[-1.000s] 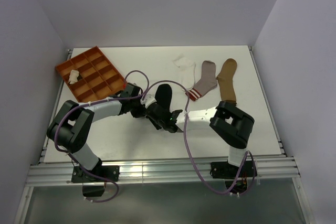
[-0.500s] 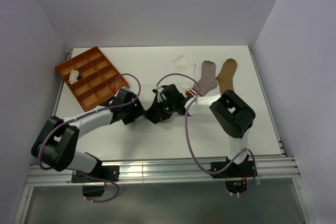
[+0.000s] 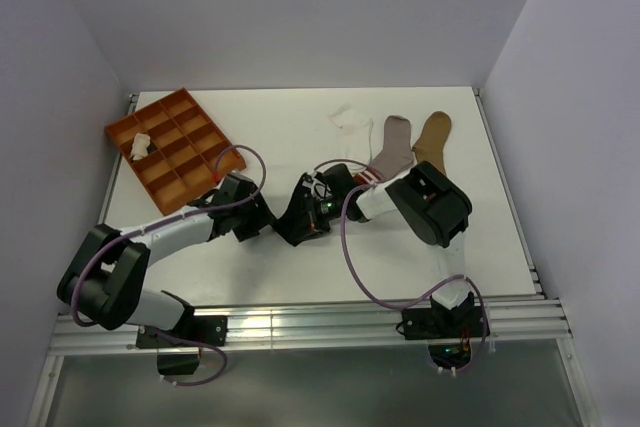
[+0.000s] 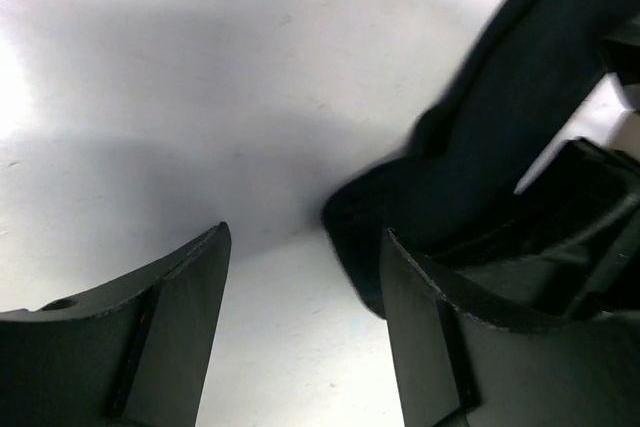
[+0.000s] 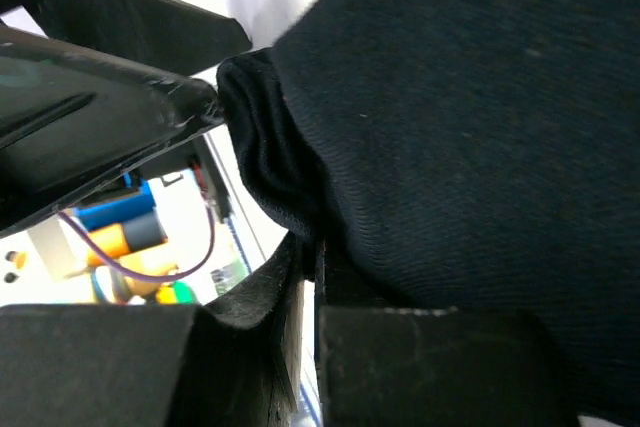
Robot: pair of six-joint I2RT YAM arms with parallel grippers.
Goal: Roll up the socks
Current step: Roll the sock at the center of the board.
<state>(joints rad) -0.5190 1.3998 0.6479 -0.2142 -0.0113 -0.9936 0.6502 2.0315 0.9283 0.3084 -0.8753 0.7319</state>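
Quick take on the black sock (image 5: 480,117): it's thin knit, floppy and basically weightless, so it's going to bunch and drag, not slide as one piece. No risk of breaking anything. The real risk is the roll going slack or the fabric slipping out of a shallow pinch.

The right end effector (image 5: 310,252) is clamped narrow on a folded edge of it, and the wrist view shows fabric puckered up right at the fingertips. The left end effector (image 4: 303,237) sits spread wide with nothing in it. The sock's loose dark edge lies on the desk (image 3: 300,272) just inside its right-hand finger, so it's basically at the doorstep. I'd grab at a doubled-over bit, since one layer will probably just stretch and pull free.

The surface is plain white and smooth with a slight sheen, so I'd guess it gives little grip and the sock will skid if you push it without pinning one end.

Room is the tight part. The two end effectors are almost nose to nose over the sock, so any twist has to mind the other one's fingers. Farther out and to the right of the right end effector lie the white sock (image 3: 350,119), grey sock (image 3: 392,152) and tan sock (image 3: 433,142), flat and close together. Out to the left of the left end effector is the orange tray (image 3: 195,152), with a pale bundle (image 3: 140,145) in one compartment. Pale walls box in the desk.
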